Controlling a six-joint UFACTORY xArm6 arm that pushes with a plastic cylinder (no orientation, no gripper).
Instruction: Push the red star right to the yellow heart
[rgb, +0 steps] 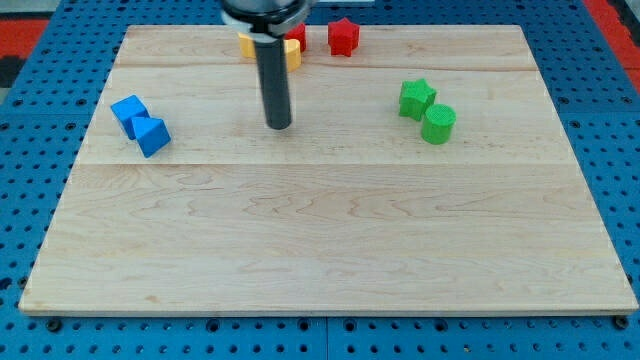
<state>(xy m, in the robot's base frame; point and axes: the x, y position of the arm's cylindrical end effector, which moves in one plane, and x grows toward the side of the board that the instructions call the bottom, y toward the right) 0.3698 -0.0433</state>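
My tip (279, 125) stands upright on the table (330, 250), touching no block, below the yellow block (293, 54) that the rod partly hides. The red star (343, 37) lies near the view's top, right of the yellow block; another red block (297, 35) peeks out behind the rod.

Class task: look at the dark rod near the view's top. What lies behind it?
Behind the rod, yellow pieces show on either side, plus a sliver of red. Their shapes are hidden by the rod. A separate red block sits to the right. My tip rests below them, touching none.
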